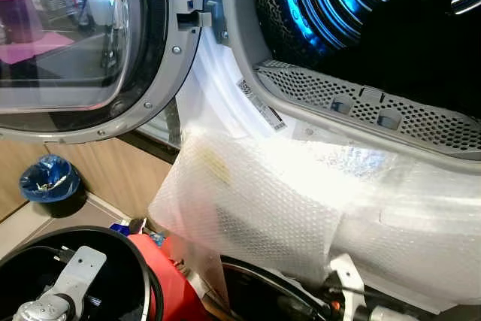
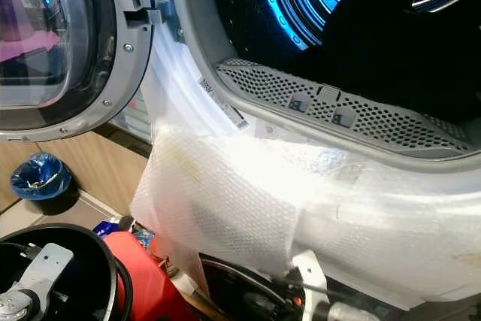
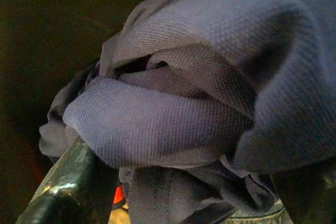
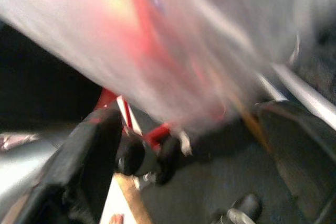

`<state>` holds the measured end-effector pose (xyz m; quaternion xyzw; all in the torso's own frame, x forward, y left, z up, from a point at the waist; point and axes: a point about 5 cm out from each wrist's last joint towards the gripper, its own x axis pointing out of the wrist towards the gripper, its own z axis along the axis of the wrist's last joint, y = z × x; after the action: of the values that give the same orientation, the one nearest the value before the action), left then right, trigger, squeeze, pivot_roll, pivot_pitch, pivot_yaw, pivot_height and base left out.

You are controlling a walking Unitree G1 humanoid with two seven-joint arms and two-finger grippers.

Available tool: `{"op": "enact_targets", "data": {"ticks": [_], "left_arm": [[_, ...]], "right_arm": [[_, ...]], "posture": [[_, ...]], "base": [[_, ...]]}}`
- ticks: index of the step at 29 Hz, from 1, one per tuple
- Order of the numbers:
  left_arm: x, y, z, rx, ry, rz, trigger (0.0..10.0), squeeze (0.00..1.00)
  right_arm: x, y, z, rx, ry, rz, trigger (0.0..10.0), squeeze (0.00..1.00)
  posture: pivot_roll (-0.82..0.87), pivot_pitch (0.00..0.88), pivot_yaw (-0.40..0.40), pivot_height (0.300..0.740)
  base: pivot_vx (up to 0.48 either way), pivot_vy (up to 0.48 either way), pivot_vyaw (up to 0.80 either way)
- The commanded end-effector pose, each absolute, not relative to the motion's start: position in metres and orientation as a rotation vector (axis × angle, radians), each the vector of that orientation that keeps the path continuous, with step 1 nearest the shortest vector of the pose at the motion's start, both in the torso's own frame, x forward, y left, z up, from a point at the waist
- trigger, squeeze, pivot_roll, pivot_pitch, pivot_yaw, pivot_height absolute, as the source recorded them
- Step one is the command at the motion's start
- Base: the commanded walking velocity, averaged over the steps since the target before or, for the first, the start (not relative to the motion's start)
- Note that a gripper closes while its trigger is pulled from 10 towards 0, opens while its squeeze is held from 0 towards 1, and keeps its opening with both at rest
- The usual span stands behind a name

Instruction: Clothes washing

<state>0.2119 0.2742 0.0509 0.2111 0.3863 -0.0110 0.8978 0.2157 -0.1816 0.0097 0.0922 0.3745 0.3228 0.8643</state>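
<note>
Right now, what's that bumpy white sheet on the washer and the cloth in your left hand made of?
Bumpy sheet: looks like clear plastic bubble wrap, shiny with rows of small bubbles. Cloth: seems a woven or knit fabric, dull purplish-blue, fine textured weave and soft folds.

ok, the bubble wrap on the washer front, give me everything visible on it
The bubble wrap is a clear, whitish sheet with small round cells, glaring bright under the light. It drapes over the washer's white front panel just below the open drum mouth, hanging down in folds towards the floor. One flap at its left edge sticks out free of the machine. A faint yellowish patch shows near its upper left. Its lower edge hangs in front of the red item and a black bucket rim below.
</note>
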Motion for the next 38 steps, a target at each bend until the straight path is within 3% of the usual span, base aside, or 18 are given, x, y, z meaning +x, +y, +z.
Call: {"op": "enact_targets", "data": {"ticks": [1, 4, 10, 26, 38], "left_arm": [[0.211, 0.277, 0.053, 0.476, 0.803, -0.018, 10.0, 0.0], [0.211, 0.267, 0.052, 0.407, 0.813, -0.046, 10.0, 0.0], [0.212, 0.268, 0.043, 0.44, 0.872, -0.032, 10.0, 0.0], [0.233, 0.274, 0.038, 0.771, 0.87, 0.024, 10.0, 0.0], [0.232, 0.252, 0.0, 0.874, 0.951, -0.164, 10.0, 0.0]], "right_arm": [[0.214, -0.181, 0.006, 0.18, 0.787, 0.672, 10.0, 0.0], [0.201, -0.184, -0.024, 0.223, 0.862, 0.595, 10.0, 0.0], [0.207, -0.186, -0.031, 0.291, 0.83, 0.496, 10.0, 0.0], [0.202, -0.192, -0.057, 0.4, 0.834, 0.228, 10.0, 0.0], [0.198, -0.198, -0.065, 0.413, 0.832, 0.105, 10.0, 0.0]], "posture": [[0.05, 0.101, -0.046, 0.74], [0.05, 0.099, -0.046, 0.74], [0.04, 0.098, -0.043, 0.74], [0.04, 0.09, -0.049, 0.74], [0.03, 0.065, -0.043, 0.74]], "base": [[0.0, 0.0, 0.0], [0.0, 0.0, 0.0], [0.0, 0.0, 0.0], [0.0, 0.0, 0.0], [0.0, 0.0, 0.0]]}}
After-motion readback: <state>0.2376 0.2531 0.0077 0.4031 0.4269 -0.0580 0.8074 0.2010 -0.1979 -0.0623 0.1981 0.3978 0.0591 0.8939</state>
